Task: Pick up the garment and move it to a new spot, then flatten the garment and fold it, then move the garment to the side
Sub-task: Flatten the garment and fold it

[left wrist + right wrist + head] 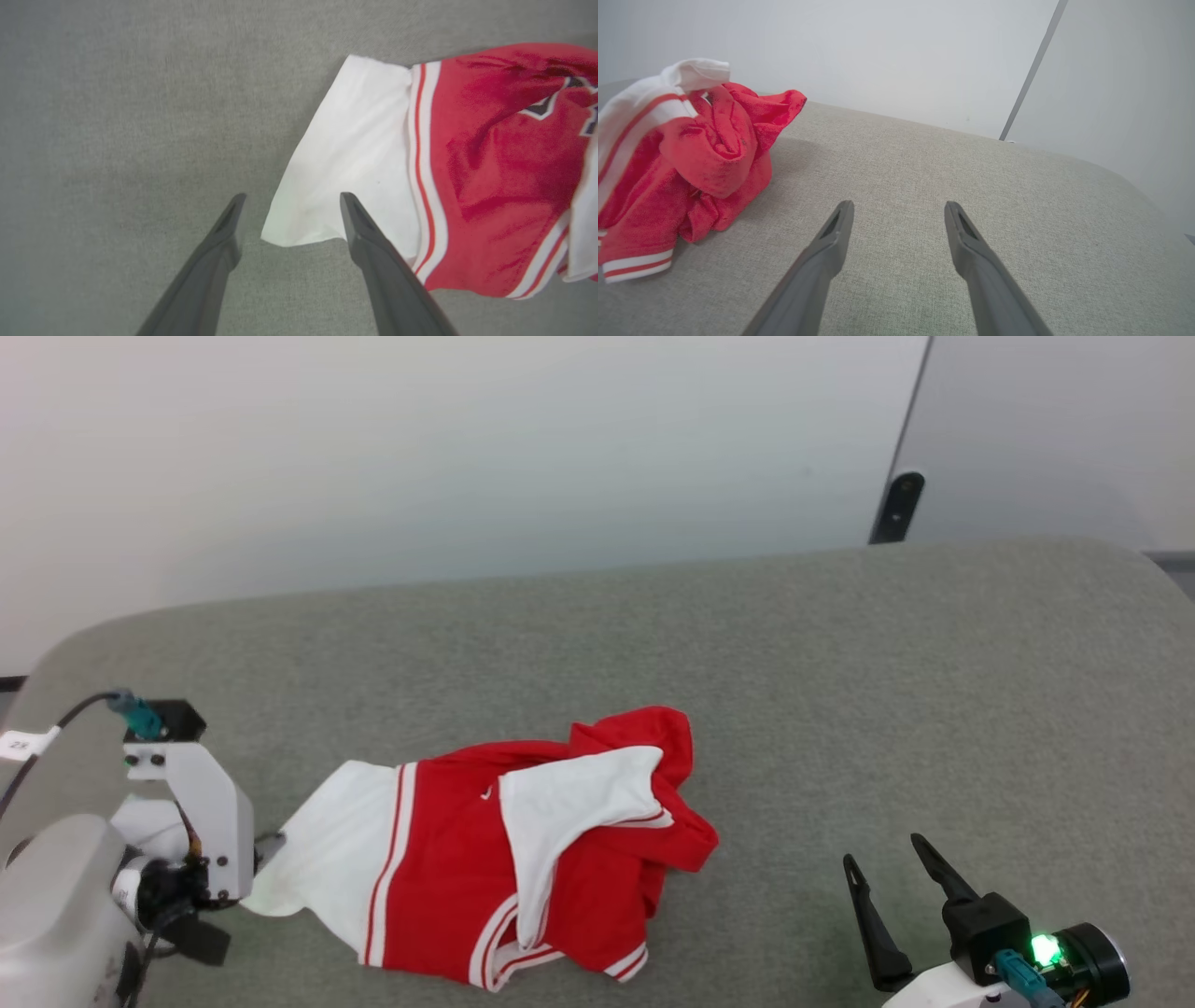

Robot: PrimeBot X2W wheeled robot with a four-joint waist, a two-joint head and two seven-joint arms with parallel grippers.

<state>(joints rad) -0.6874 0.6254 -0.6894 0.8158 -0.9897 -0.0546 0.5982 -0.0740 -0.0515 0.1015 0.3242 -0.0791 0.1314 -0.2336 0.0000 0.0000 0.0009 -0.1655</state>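
The garment [448,868] lies crumpled on the grey cloth-covered table [747,644], red with white sleeves and red-white striped trim. One white sleeve stretches out to the left, and the other is folded across the red body. My left gripper [293,198] is open at the tip of that left sleeve. The white corner [299,233] lies flat between the two fingers, gripped by neither. A bit of dark lettering shows on the garment [490,186] at the right edge of the left wrist view. My right gripper [882,851] hangs open and empty to the garment's right; in its own wrist view, the right gripper [899,204] has the bunched garment [714,154] well off to its left.
The table's rounded far edge meets a pale wall. A dark bracket [898,504] stands behind the far right corner. Bare grey cloth stretches beyond and to the right of the garment.
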